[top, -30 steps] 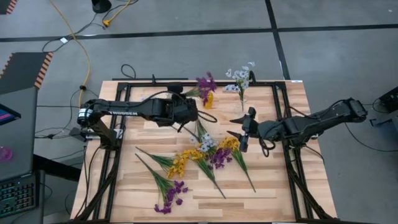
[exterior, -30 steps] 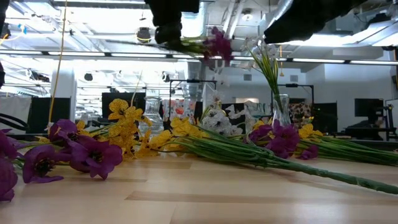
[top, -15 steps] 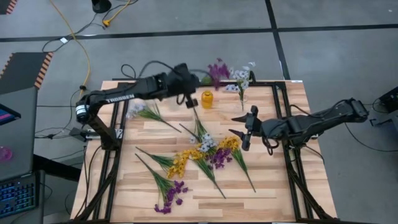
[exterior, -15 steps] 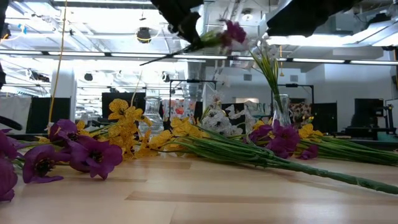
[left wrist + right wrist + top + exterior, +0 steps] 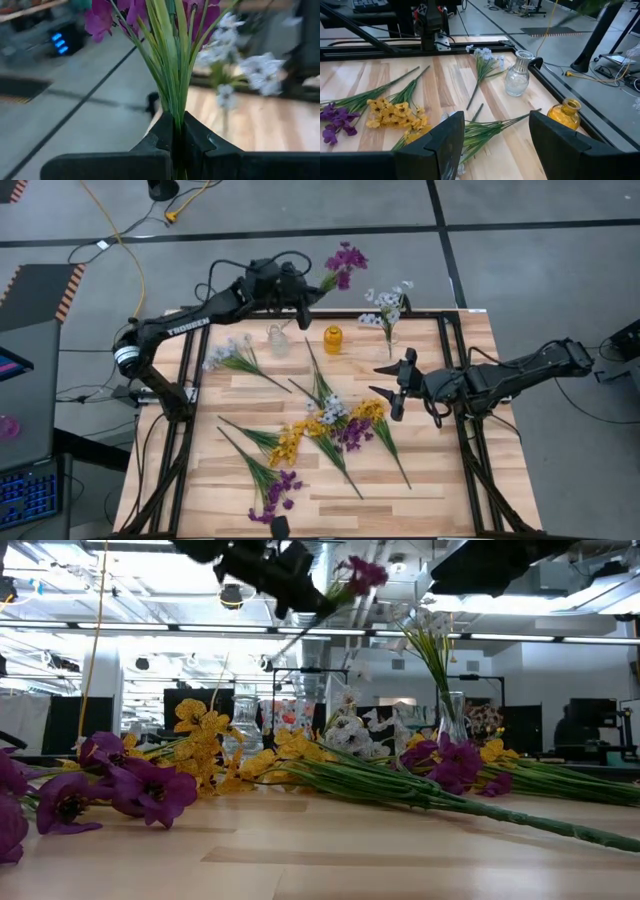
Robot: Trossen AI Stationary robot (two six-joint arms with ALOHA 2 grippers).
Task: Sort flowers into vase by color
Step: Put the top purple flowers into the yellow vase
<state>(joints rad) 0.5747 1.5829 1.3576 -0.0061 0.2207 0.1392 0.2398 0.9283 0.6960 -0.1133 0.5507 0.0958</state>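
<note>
I see the purple flower held aloft past the table's far edge, its stem running roughly level with the blossoms pointing away from my left gripper toward the right. The stem is pinched between the two fingers, leaves fanning out ahead. Below sit a clear vase and a yellow vase. My right gripper hovers with fingers spread wide beside the flower pile.
</note>
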